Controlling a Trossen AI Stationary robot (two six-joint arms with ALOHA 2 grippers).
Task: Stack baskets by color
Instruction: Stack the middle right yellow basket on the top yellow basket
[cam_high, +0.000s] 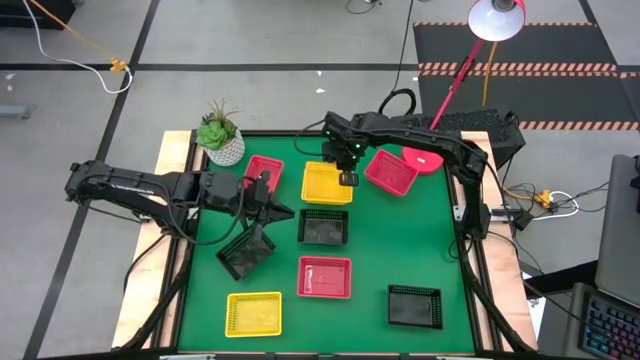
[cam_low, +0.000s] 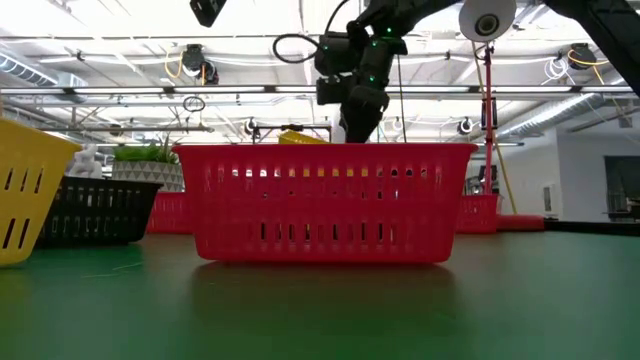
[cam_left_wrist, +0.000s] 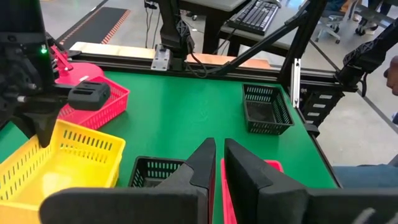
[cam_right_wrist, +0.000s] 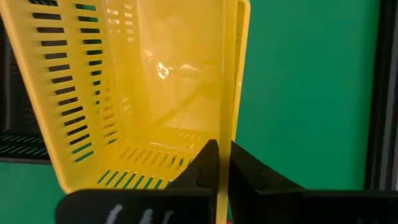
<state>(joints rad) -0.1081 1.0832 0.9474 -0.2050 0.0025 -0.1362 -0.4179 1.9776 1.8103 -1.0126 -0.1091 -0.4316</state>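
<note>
My right gripper (cam_high: 347, 178) is shut on a yellow basket (cam_high: 325, 185) at the middle far part of the green table. My left gripper (cam_high: 283, 212) hovers at the left with its fingers (cam_left_wrist: 205, 163) all but together and nothing between them. A black basket (cam_high: 245, 252) lies turned askew on the table under it. Flat on the table are a black basket (cam_high: 325, 227), a red one (cam_high: 325, 277), a yellow one (cam_high: 253, 313) and a black one (cam_high: 415, 306). Further red baskets sit at the far left (cam_high: 263, 168) and far right (cam_high: 392, 172). My right gripper pinches the rim of the yellow basket's wall (cam_right_wrist: 224, 134) on the side toward the table's right edge, one finger inside and one outside. The fingers come steeply from above. The basket hangs tilted below them, its open side toward the camera. Whether its lower edge touches the table I cannot tell.
A white plant pot (cam_high: 222, 142) stands at the far left corner. A round red lamp base (cam_high: 425, 158) stands at the far right, with its lamp head (cam_high: 497, 20) beyond the table. In the low view the red basket (cam_low: 325, 205) fills the foreground.
</note>
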